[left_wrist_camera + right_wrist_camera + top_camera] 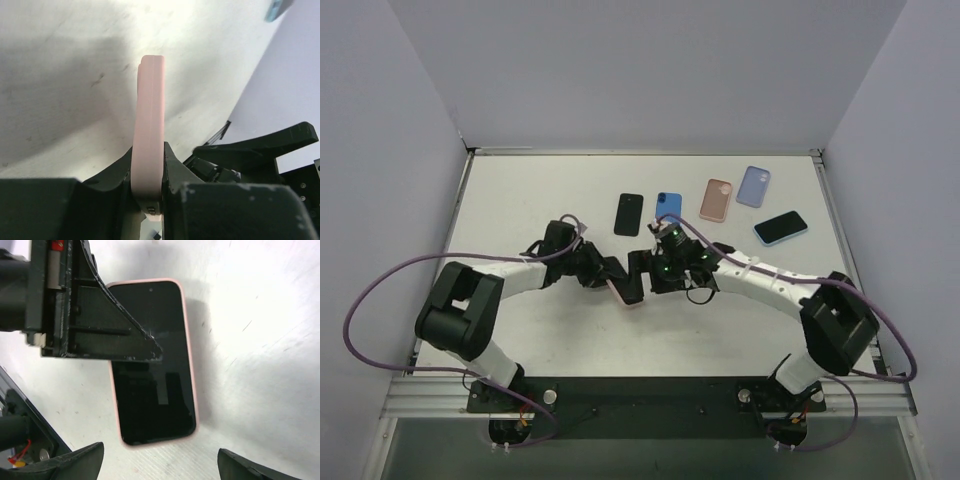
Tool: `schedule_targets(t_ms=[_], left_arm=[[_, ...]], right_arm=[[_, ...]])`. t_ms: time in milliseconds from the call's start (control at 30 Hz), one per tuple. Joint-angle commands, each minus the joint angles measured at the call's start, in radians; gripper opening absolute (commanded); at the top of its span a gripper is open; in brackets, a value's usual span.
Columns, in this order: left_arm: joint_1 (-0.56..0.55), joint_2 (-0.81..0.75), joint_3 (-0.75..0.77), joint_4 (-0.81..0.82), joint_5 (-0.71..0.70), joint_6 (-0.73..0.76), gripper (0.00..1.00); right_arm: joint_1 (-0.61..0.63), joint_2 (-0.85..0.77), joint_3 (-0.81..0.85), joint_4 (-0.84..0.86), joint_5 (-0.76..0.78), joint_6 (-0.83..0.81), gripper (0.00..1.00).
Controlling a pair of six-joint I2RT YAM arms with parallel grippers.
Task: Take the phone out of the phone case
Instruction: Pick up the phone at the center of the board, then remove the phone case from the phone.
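Observation:
A black-screened phone (152, 390) sits in a pink phone case (189, 355), near the table's middle (624, 293). My left gripper (148, 165) is shut on it across its thickness, one finger (115, 325) lying over the upper screen. In the left wrist view the case (149, 120) runs edge-on away from the jaws. My right gripper (160, 465) is open, its fingertips wide apart just past the phone's lower end and touching nothing. In the top view the two grippers, left (605, 272) and right (655, 275), meet over the phone.
Along the far side of the table lie a black phone (629, 214), a blue one (667, 207), a salmon case (717, 199), a lavender case (753, 186) and a dark phone in a blue case (780, 227). Grey walls stand on three sides.

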Motion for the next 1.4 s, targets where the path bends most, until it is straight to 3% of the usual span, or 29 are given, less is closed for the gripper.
schedule_targets(t_ms=[0,167,267,333,533,667,867,1067,1200,1367], left_arm=[[0.083,-0.091,0.086,0.150,0.139,0.003,0.00],[0.132,-0.099,0.077,0.503,0.293,-0.183,0.00],[0.141,-0.088,0.074,0.687,0.334,-0.303,0.00],[0.143,-0.078,0.055,0.869,0.349,-0.382,0.00],[0.144,-0.030,0.035,1.124,0.346,-0.579,0.00],[0.147,-0.035,0.028,1.162,0.339,-0.612,0.00],[0.160,-0.042,0.025,1.172,0.330,-0.626,0.00],[0.167,-0.035,0.017,1.237,0.296,-0.661,0.00],[0.167,0.030,0.017,1.612,0.242,-0.841,0.00],[0.166,-0.001,0.046,1.608,0.199,-0.843,0.00]], right_arm=[[-0.061,-0.168,0.053,-0.120,0.090,-0.065,0.92],[-0.187,-0.274,0.008,-0.012,-0.054,0.088,0.98],[-0.239,-0.290,-0.008,0.095,-0.136,0.197,0.95],[-0.262,-0.288,-0.033,0.228,-0.211,0.268,0.84],[-0.268,-0.253,-0.051,0.455,-0.285,0.441,0.56],[-0.276,-0.239,-0.123,0.611,-0.315,0.561,0.28],[-0.276,-0.202,-0.171,0.840,-0.344,0.724,0.00],[-0.274,-0.164,-0.236,1.156,-0.347,0.940,0.00],[-0.268,-0.097,-0.252,1.529,-0.300,1.225,0.00],[-0.264,-0.043,-0.200,1.706,-0.192,1.368,0.00]])
